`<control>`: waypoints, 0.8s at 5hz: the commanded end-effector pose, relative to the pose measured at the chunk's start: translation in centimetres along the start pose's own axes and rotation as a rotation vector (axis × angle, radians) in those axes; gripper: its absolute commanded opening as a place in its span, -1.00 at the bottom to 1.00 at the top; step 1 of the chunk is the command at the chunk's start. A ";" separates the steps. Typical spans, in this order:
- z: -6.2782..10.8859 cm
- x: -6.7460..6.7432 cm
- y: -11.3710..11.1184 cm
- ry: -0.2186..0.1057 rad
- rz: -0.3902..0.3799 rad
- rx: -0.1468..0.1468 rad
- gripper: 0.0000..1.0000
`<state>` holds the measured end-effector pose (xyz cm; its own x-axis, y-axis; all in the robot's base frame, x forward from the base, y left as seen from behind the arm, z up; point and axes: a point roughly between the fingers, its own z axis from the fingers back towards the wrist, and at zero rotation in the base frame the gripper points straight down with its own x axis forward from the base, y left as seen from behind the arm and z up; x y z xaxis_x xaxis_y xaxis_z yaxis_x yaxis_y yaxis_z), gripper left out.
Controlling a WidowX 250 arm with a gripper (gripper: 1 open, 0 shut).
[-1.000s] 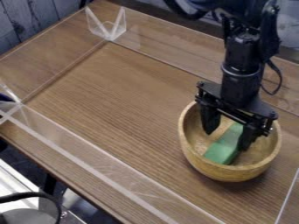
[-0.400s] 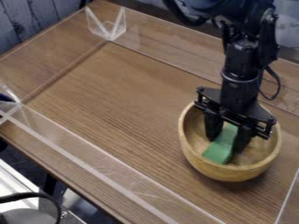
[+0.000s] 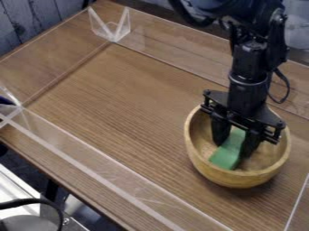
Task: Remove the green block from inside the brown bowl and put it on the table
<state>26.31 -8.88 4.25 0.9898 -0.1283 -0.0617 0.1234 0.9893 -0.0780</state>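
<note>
- The gripper points straight down into the brown bowl, its two dark fingers pressed in on the upper end of the green block; it looks like a pinch on the block, though the contact itself is partly hidden by the fingers.
- The green block is inside the bowl, leaning against the inner wall, its lower end down in the hollow and its upper end between the fingers.
- The bowl sits on the table near its right edge, towards the near right corner, close to the clear plastic wall.
- Risk: the hold is on one end only, so on lifting the block may swing or slip out and drop back into the bowl.
- Risk: if the block rubs the thick rim on the way up, the light bowl could tip or be dragged along.
- Risk: with the wall just beside the bowl, a sideways move to the right leaves little room; the open wood to the left looks safer.
- The block is a small, plain bright green bar, matte, much narrower than the bowl.
</note>
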 end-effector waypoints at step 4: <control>1.8 0.6 -0.2 -0.043 0.003 -0.022 -1.00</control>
<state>25.92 -8.89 4.29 0.9879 -0.1287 -0.0869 0.1212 0.9888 -0.0875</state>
